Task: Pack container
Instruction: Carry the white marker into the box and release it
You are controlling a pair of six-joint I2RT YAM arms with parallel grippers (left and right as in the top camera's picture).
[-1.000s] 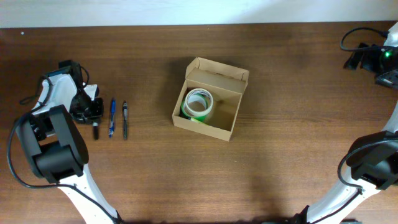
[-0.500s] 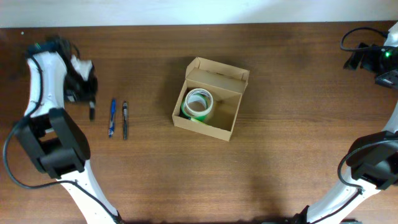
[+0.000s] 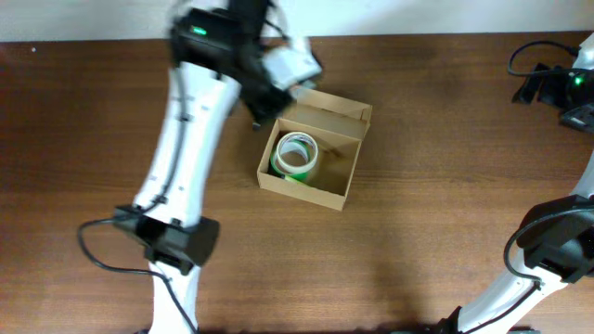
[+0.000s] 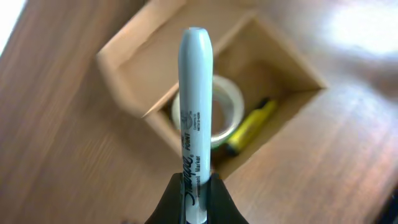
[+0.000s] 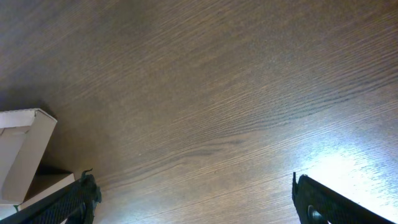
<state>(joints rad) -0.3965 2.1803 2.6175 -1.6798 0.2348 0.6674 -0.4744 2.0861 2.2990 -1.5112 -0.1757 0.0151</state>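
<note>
Open container (image 3: 336,165) near mid-table, marker held over its edge.

Sits on the brown table (image 3: 427,241), flap lid raised at the far side. Holds a tape roll (image 3: 296,155) lying flat by the left wall, with a yellow highlighter (image 4: 250,126) just beside the roll. Over the box's far-left corner, left gripper (image 4: 194,190) clamped tight on a pale-barrelled marker (image 4: 194,106), gripped low on the barrel, the barrel overlapping the roll in the wrist view. Well apart, at the table's far right corner, right gripper (image 5: 193,186) spread wide with nothing between its fingers, above bare wood.
</note>
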